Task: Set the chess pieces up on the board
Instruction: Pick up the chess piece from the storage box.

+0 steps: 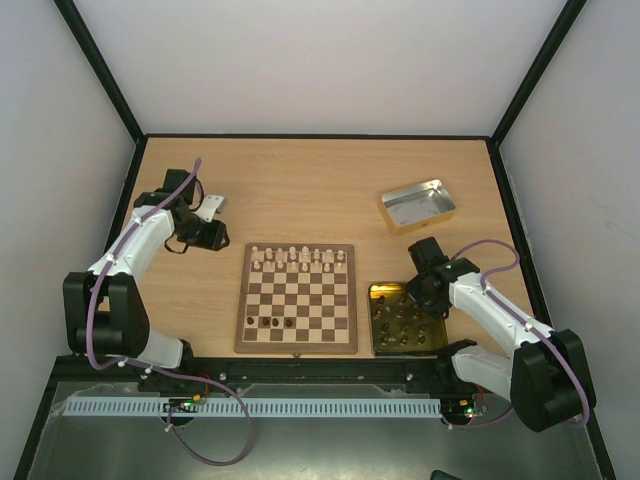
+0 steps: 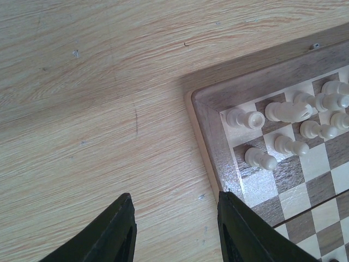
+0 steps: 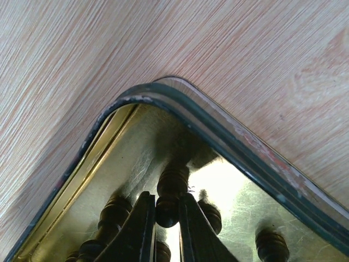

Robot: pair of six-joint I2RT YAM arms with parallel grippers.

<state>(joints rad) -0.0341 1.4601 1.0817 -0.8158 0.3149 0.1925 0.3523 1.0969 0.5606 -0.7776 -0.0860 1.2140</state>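
Well, the board (image 1: 296,298) lay at the near edge of the table (image 1: 300,180), between the two arms. Pale pieces (image 1: 300,258) stood in its two far rows. Four dark pieces (image 1: 266,322) stood on its near left part. Just to the right of the board sat the gold tin (image 1: 374,335), and many more dark ones stood inside it. The silver tin (image 1: 417,206) sat farther back on the right, well apart from the board.

The right gripper (image 3: 165,204) was down inside a corner of the gold tin. Its two fingers were pressed on one dark piece (image 3: 172,185), one finger on each side of its top. Others like it stood close around.

The left gripper (image 2: 174,202) hung over the bare wood of the table, just beside the far left corner of the board. Its fingers were apart, and nothing was between them.
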